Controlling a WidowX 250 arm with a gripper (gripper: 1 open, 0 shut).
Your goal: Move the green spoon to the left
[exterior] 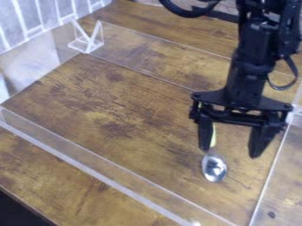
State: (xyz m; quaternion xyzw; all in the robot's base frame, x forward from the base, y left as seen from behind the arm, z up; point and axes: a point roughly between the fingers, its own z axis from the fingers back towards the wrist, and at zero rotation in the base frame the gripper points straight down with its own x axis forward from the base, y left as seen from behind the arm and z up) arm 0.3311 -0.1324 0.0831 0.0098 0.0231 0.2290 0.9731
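Observation:
The green spoon point(214, 168) lies on the wooden table near the right front. Its shiny silver bowl shows clearly, while most of the yellow-green handle is hidden behind my gripper. My black gripper point(236, 139) points straight down just behind the bowl, over the handle. It is open, its fingers point(207, 137) spread wide. The left finger stands in front of the handle and the right one is off to the spoon's right. Nothing is held between them.
A low clear plastic wall point(106, 179) rings the wooden table point(118, 97), close on the right side point(287, 154) by the gripper. A small clear plastic stand point(83, 37) sits at the back left.

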